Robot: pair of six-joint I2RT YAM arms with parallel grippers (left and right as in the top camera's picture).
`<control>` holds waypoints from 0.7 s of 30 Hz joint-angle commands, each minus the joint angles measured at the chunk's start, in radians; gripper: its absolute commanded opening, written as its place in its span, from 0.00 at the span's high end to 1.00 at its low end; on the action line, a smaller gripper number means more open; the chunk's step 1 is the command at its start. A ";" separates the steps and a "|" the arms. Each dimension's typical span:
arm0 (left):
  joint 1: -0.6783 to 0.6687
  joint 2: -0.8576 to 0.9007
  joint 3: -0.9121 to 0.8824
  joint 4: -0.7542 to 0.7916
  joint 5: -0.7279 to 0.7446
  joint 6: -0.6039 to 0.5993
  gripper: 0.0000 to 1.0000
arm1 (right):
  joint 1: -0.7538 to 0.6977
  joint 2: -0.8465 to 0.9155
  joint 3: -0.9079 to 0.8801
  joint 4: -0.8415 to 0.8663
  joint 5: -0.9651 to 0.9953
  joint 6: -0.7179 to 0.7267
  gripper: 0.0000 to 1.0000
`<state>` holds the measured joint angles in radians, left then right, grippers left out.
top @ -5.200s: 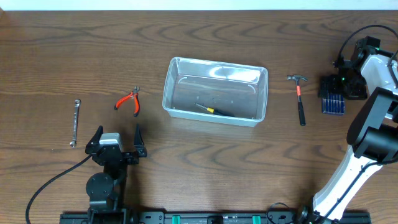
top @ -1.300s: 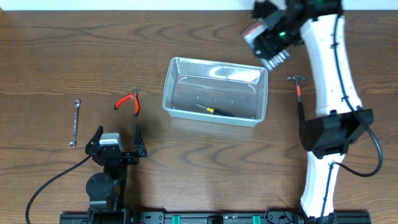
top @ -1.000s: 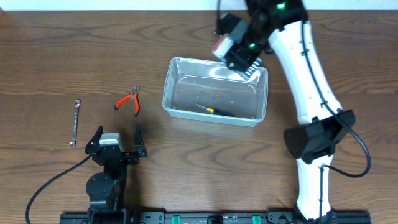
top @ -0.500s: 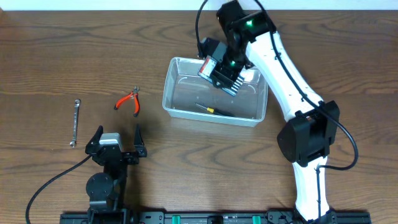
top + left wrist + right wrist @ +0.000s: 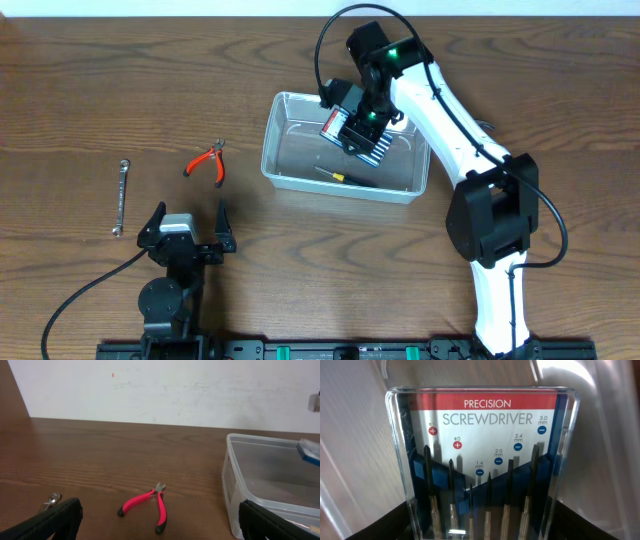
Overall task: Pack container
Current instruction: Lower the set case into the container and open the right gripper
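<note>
Clear rigid container (image 5: 345,189) — right gripper (image 5: 362,124) clamps the flat screwdriver case (image 5: 482,435) above it; left gripper (image 5: 190,213) splayed.

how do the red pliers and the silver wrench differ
The red-handled pliers have two splayed handles; the slim silver metal wrench is one straight bar. The pliers lie nearer the clear plastic rectangular container, the wrench farther left. Both lie flat on the brown wooden table.
</note>
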<state>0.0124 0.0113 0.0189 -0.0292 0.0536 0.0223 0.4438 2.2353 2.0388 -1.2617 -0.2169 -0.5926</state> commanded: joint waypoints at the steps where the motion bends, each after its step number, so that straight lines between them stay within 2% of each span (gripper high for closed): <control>1: 0.003 -0.005 -0.015 -0.038 0.006 -0.006 0.02 | 0.003 -0.018 -0.032 0.018 -0.027 -0.007 0.95; 21: 0.003 -0.005 -0.015 -0.038 0.006 -0.006 0.02 | 0.001 -0.011 -0.202 0.171 -0.027 0.032 0.92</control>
<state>0.0124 0.0109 0.0189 -0.0292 0.0536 0.0223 0.4438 2.2353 1.8431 -1.0977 -0.2279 -0.5800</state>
